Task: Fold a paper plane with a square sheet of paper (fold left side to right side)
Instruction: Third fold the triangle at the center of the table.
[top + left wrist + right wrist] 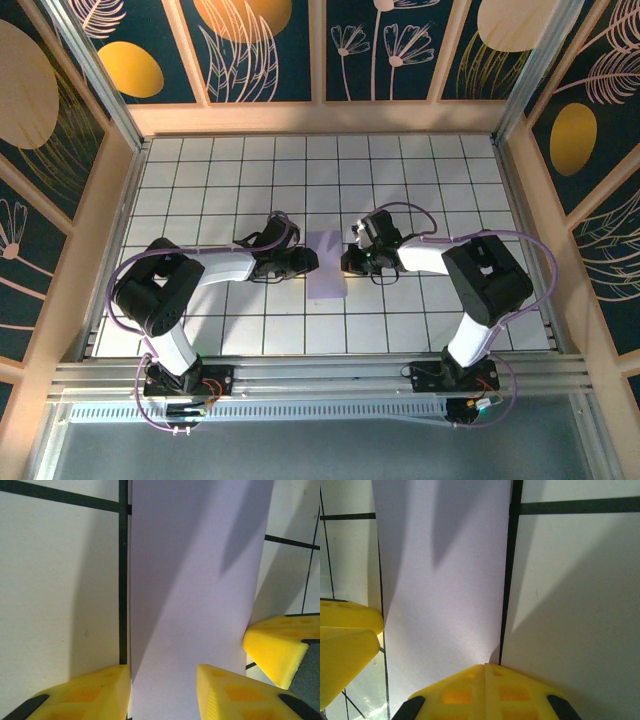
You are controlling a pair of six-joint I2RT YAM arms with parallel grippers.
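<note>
No writing, number, label or brand mark can be read anywhere here.
</note>
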